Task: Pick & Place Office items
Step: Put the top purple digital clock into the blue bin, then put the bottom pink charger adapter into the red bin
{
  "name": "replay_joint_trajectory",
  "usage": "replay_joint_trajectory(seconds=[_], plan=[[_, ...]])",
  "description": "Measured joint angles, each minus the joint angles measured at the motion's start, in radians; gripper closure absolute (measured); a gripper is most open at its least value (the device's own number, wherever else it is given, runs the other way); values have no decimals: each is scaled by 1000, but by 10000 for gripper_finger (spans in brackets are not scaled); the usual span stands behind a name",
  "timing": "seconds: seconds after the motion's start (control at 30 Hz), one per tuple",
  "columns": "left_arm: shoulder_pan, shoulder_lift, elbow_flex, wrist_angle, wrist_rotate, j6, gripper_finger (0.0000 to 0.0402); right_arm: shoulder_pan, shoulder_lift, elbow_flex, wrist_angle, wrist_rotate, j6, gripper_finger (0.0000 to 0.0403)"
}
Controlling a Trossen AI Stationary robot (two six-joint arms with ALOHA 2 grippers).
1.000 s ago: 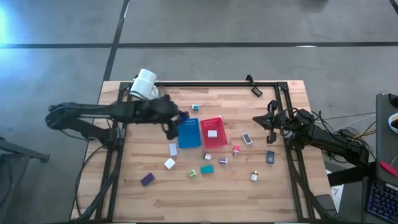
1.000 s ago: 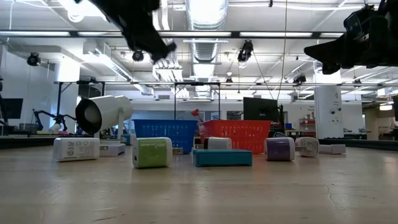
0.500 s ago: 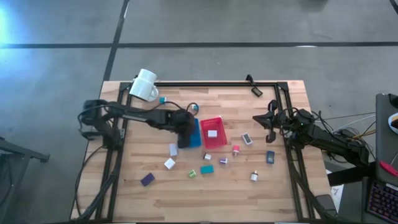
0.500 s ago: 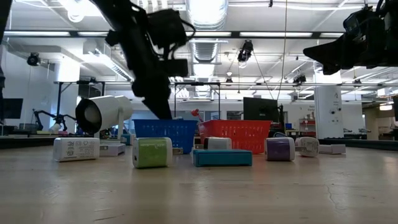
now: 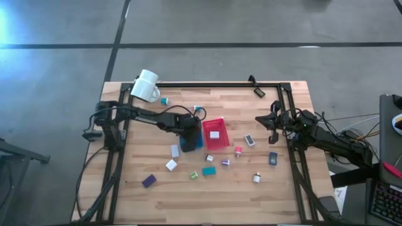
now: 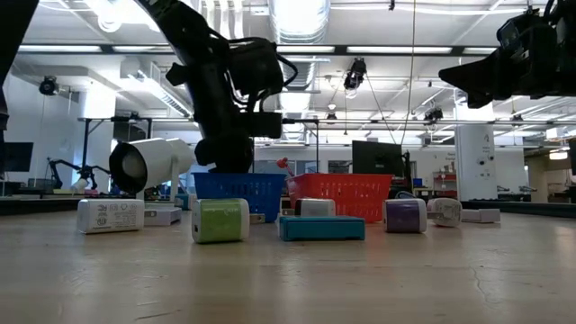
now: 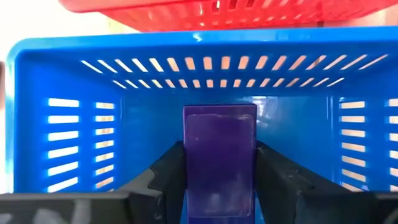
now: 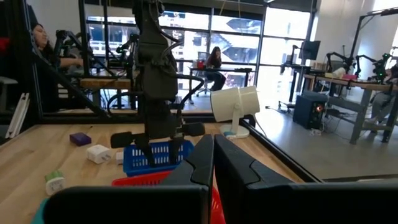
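Note:
My left gripper (image 5: pixel 190 139) is down inside the blue tray (image 5: pixel 197 133) and shut on a purple block (image 7: pixel 219 162). In the low view it stands over the blue tray (image 6: pixel 238 193). The red tray (image 5: pixel 215 134) beside it holds a white block (image 5: pixel 215 134). Other small items lie on the table nearer the front: white (image 5: pixel 171 165), purple (image 5: pixel 149 181), green (image 5: pixel 195 175), teal (image 5: pixel 209 170), dark blue (image 5: pixel 273 158). My right gripper (image 5: pixel 259 120) is shut and empty, held high at the table's right side. My left gripper pinches the purple block's two long sides (image 7: pixel 186 168) between its two fingers (image 7: pixel 166 168). The fingers point down into the blue tray and lie along the block. Whether the block's lower end touches the tray floor, I cannot tell.
A large white mug (image 5: pixel 146 85) lies at the far left corner, a teal item (image 5: pixel 164 100) beside it. A black frame (image 5: pixel 220 84) runs round the table's edges. Small items (image 5: pixel 250 140) lie between the trays and my right arm.
My left gripper has gone almost straight down into the blue tray, carrying the purple block. My right gripper has kept still.

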Motion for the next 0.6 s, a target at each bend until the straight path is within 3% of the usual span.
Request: replay_joint_trajectory(seconds=[0.13,0.4,0.5,0.6], plan=[[0,-7,-4,-1,-4,-18,249,0,2,0,-1,0,0,394],[0,-83,27,-71,-8,-4,63,0,13,0,0,-2,0,394],[0,-153,54,-115,-8,-4,32,0,14,0,1,-2,0,394],[0,-252,60,-129,-6,16,27,0,13,0,2,-2,0,394]])
